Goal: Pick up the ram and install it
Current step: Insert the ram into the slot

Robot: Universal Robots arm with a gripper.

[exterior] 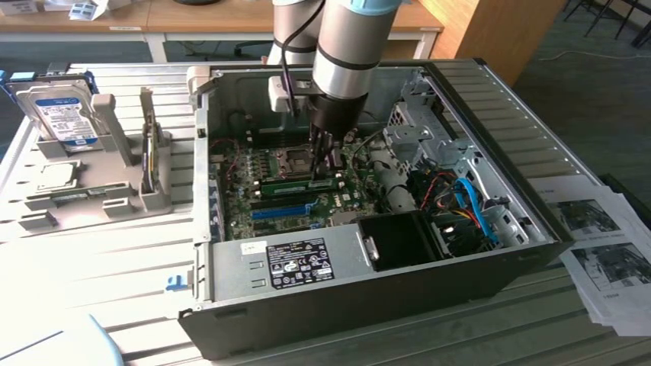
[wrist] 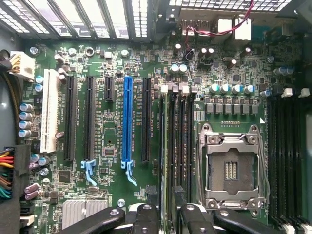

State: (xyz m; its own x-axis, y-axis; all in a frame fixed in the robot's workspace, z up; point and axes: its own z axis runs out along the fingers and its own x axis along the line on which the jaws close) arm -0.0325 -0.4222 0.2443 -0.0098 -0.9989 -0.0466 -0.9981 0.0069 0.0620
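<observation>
The ram (exterior: 295, 185) is a thin green stick standing on edge in a memory slot of the motherboard (exterior: 244, 206), inside the open computer case (exterior: 508, 114). My gripper (exterior: 328, 166) reaches down into the case right above the stick's end in the exterior view's right. In the wrist view my gripper (wrist: 167, 217) is open, its black fingers (wrist: 146, 217) apart over the row of black memory slots (wrist: 178, 141). The stick appears there edge-on as a dark strip (wrist: 170, 146) running between them. I see no contact between fingers and stick.
The bare CPU socket (wrist: 233, 168) lies beside the memory slots, and a bright blue slot (wrist: 127, 117) on their other side. Cables (exterior: 473, 202) and a drive cage (exterior: 417, 126) crowd the case. Outside it, a grey fixture (exterior: 112, 194) holds a hard drive (exterior: 63, 114). Papers (exterior: 600, 244) lie nearby.
</observation>
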